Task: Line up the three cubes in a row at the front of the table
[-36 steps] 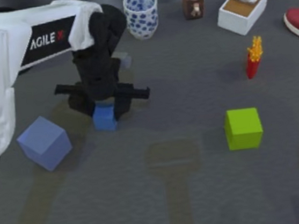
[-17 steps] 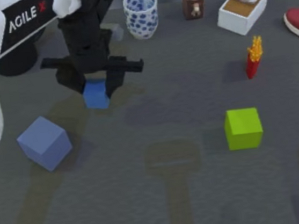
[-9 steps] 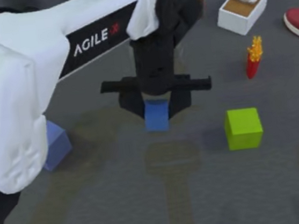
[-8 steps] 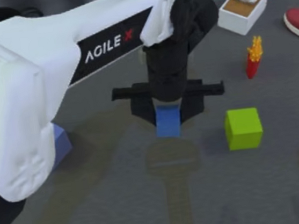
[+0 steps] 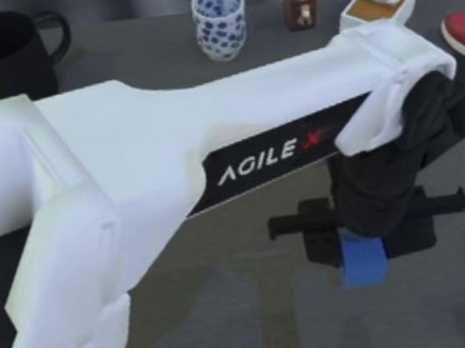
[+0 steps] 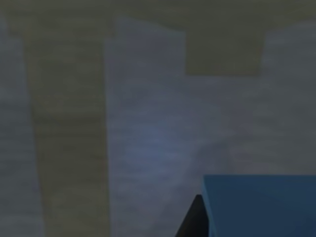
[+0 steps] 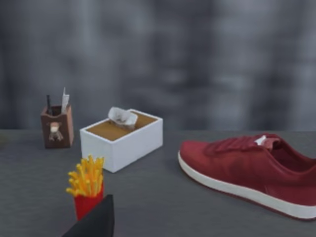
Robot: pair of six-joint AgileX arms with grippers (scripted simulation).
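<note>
One small bright blue cube [image 5: 362, 260] is hanging at lower right of the top view, jaws of the left gripper [image 5: 367, 247] pinching its sides, likely carrying it frontward for the row; right arm is sitting parked out of sight

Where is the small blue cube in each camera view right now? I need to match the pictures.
Top view: the small blue cube sits right of centre near the front edge, held in the left tool.
Left wrist view: the same cube fills the lower right corner.
Right wrist view: not in it.
Shared landmark: the white box with a brown top shows in the top and right wrist views.
</note>
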